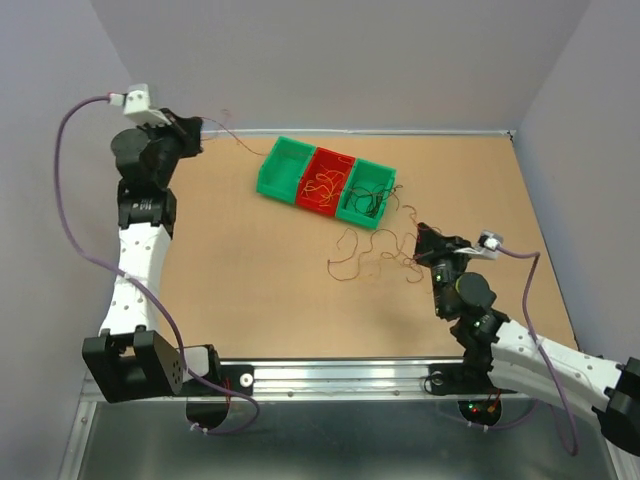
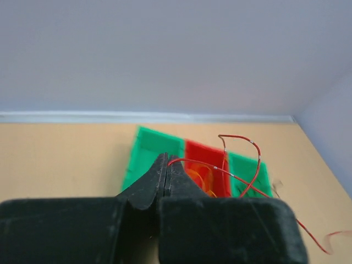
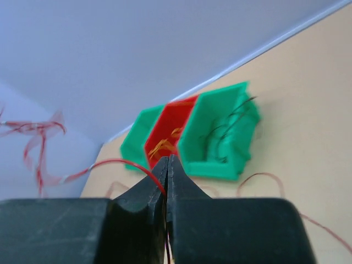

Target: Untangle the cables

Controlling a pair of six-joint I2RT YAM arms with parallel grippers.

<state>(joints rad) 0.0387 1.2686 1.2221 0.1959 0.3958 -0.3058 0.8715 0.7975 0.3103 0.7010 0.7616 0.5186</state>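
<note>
**Top external view.** The sorting is judged partly done. The red bin (image 1: 325, 183) holds orange-yellow strands, and the green bin (image 1: 368, 192) on its right-edge side holds black ones. The other green bin (image 1: 283, 168) shows no clear contents. The loose cables (image 1: 372, 250) lie as thin dark red curls on the tabletop (image 1: 250, 290), in front of the bins, and are not yet separated. The left arm reaches to the far left corner. A red strand (image 1: 245, 145) runs from the left end effector (image 1: 200, 128) toward the bins. The right arm is folded low, with the right end effector (image 1: 422, 235) at the clump's right side.

**Left wrist view.** The fingers (image 2: 157, 179) are pressed together, pinching the red strand at the tip. The strand loops out over the bins.

**Right wrist view.** The fingers (image 3: 179, 176) are closed on a red wire (image 3: 118, 162) that arcs away to the left. Whether it is the same strand cannot be told.
</note>
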